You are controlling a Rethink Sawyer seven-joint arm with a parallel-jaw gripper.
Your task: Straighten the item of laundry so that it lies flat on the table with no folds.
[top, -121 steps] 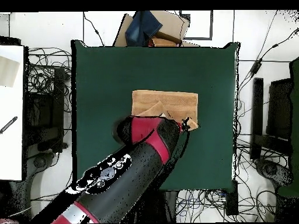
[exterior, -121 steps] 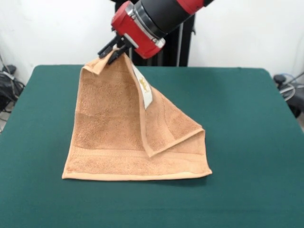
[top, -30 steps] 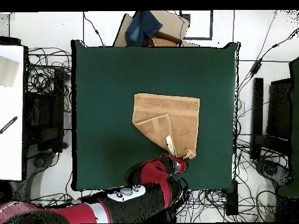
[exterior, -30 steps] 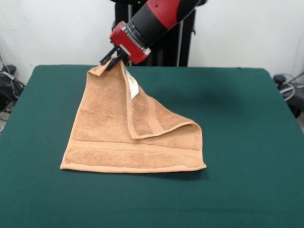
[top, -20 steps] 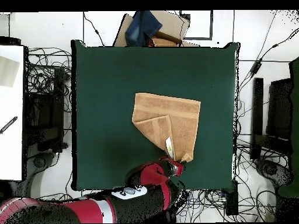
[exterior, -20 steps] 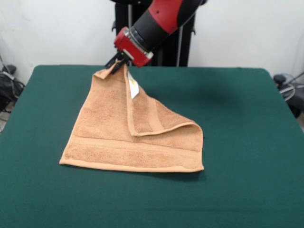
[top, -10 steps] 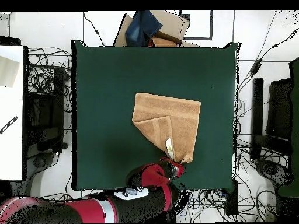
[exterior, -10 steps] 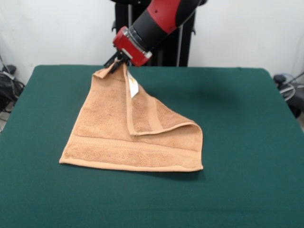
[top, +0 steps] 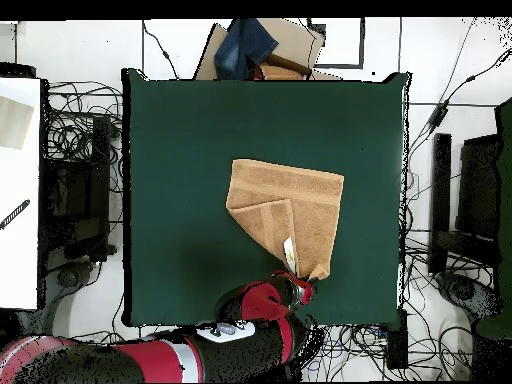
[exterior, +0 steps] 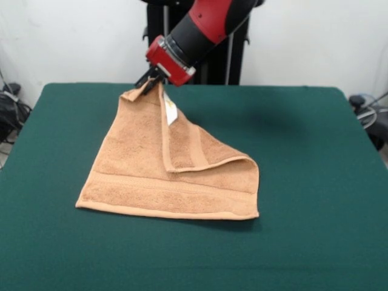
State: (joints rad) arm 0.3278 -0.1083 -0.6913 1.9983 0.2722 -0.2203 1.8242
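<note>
Tan towel [exterior: 176, 167] unchanged in tool [exterior: 150, 80]

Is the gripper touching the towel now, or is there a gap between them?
Touching. In the front view the gripper pinches the raised far corner of the towel, holding it off the table.

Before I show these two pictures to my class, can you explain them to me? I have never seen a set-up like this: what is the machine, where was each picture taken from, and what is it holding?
The machine is a red and black robot arm. Its end effector is the grasping part at its tip.

One picture looks across the table at the robot; the other looks straight down from above.

On the green table lies a tan towel, also seen from above. The end effector is shut on one corner, lifted off the table. One part is still folded over, and a small white tag hangs near the held corner.
</note>
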